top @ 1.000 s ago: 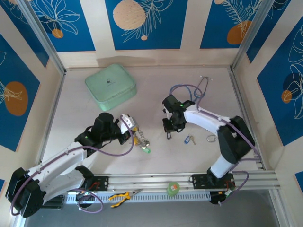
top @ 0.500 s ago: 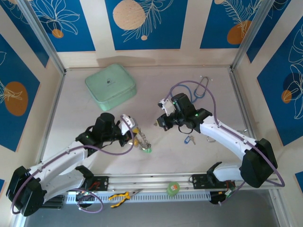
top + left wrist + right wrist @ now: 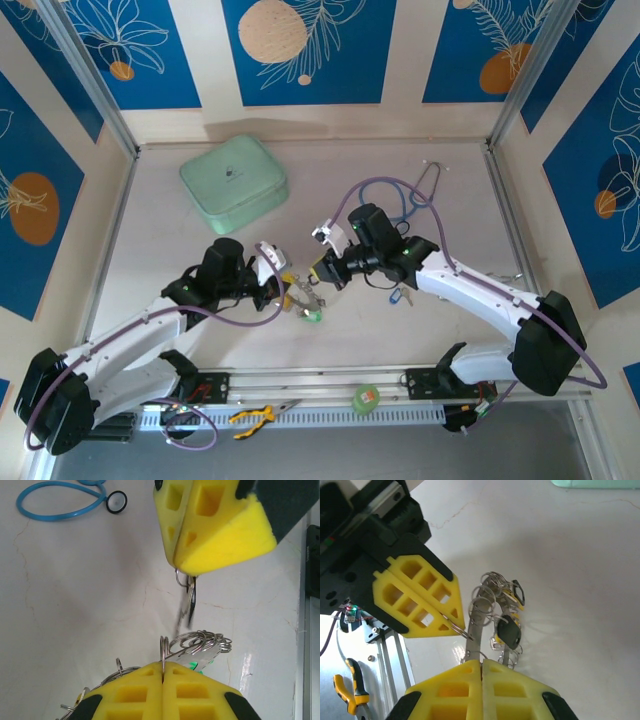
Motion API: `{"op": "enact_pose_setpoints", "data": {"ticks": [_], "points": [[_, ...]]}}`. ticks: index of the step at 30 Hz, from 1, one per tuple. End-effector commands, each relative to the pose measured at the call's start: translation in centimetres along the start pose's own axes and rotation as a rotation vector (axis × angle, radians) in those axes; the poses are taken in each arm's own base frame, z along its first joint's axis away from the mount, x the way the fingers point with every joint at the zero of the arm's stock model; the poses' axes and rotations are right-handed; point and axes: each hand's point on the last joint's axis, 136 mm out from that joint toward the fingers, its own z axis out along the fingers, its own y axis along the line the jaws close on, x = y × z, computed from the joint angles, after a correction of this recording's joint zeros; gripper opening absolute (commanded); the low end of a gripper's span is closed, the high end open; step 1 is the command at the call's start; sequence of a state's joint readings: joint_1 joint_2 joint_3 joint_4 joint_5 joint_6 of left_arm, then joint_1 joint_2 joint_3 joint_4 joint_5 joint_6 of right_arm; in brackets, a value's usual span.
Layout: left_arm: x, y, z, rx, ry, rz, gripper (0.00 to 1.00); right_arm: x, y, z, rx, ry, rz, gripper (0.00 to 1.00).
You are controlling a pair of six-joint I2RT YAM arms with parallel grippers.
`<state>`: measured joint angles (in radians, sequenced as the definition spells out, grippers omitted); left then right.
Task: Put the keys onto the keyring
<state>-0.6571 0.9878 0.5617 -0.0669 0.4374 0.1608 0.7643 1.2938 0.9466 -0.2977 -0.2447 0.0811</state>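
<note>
the left gripper (image 3: 287, 287) and right gripper (image 3: 319, 272) meet tip to tip over the middle of the tabletop (image 3: 180, 250)

in the left wrist view the left gripper (image 3: 163, 664) has its yellow jaws pressed together on a thin wire loop of the keyring (image 3: 200, 642), a bunch of silvery rings lying just beyond the tips, with a bit of green tag (image 3: 198, 666) showing under it. above it the right gripper (image 3: 182, 571) points down, jaws pinching a small ring from which a key (image 3: 189, 600) hangs, slightly blurred, just above the bunch; whether it touches is not clear

in the right wrist view the right gripper (image 3: 481, 663) has its jaws pressed together on that key (image 3: 474, 630), with a flat metal strip of the keyring (image 3: 489, 587) beyond the tips. the left gripper (image 3: 454, 623) comes in from the left, its tips on a loop beside the strip. a black tag (image 3: 509, 633) lies among the rings

from the top camera the keyring (image 3: 302, 297) sits between the two grippers, with the green tag (image 3: 312, 316) just in front. a blue-tagged key (image 3: 400, 296) lies apart on the tabletop under the right arm. a blue stethoscope (image 3: 398, 193) lies at the back right, a mint case (image 3: 233, 183) at the back left, and yellow pliers (image 3: 255, 415) and a roll of tape (image 3: 366, 398) lie by the front rail
</note>
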Motion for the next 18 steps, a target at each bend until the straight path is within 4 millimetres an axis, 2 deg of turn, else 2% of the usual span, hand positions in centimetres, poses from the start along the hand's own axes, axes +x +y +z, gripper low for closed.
{"op": "enact_pose_setpoints", "data": {"ticks": [1,8,18], "points": [[-1.6,-0.7,-0.3,0.032,-0.045,0.007,0.0,-0.5,1.0,0.6,-0.038,-0.018,-0.065,0.0],[-1.6,-1.0,-0.3,0.049,-0.046,0.0,0.0,-0.7,2.2,1.4,-0.071,-0.036,-0.14,0.0],[-1.6,-1.1,-0.2,0.057,-0.05,-0.005,0.0,-0.3,2.5,2.3,-0.077,-0.01,-0.163,0.0]]}}
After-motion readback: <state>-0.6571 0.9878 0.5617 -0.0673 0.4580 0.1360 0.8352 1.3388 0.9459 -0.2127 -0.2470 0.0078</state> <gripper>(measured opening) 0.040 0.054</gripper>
